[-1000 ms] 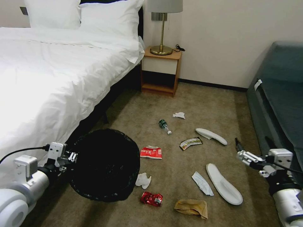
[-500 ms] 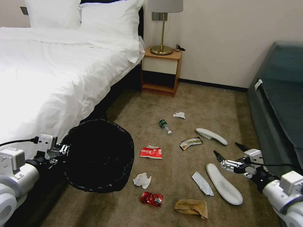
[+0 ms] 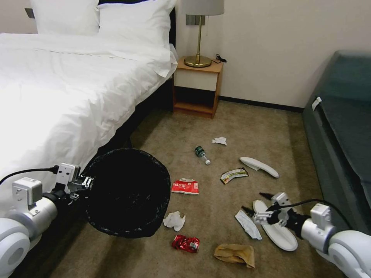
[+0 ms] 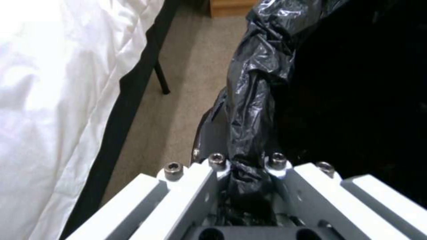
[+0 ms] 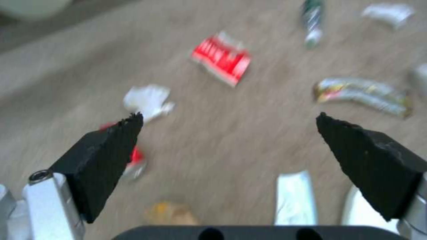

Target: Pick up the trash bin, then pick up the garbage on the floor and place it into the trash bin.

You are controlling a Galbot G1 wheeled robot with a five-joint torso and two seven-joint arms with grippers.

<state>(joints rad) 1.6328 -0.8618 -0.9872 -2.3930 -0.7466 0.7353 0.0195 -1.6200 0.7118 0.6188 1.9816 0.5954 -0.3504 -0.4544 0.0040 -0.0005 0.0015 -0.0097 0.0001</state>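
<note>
The trash bin (image 3: 127, 193), round and lined with a black bag, hangs tilted off the carpet beside the bed. My left gripper (image 3: 87, 181) is shut on its rim; in the left wrist view the crinkled bag (image 4: 253, 100) is pinched in that gripper (image 4: 247, 163). Garbage lies scattered on the floor. My right gripper (image 3: 255, 201) hovers open low over a white slipper (image 3: 276, 227) and a flat white packet (image 3: 247, 224). The right wrist view looks past the open fingers (image 5: 111, 156) at a red packet (image 5: 221, 58), a tissue (image 5: 146, 100) and a yellow-silver wrapper (image 5: 362, 96).
More litter: a tissue (image 3: 174, 221), a crushed red wrapper (image 3: 185, 243), a tan paper bag (image 3: 234, 254), a green bottle (image 3: 201, 153), a second slipper (image 3: 258, 166). The bed (image 3: 58, 96) is on the left, a nightstand (image 3: 197, 87) behind, a dark sofa (image 3: 344, 127) on the right.
My right arm has swung down and to the left, from beside the sofa to just over the near slipper. The left arm has shifted the bin slightly while keeping hold of it.
</note>
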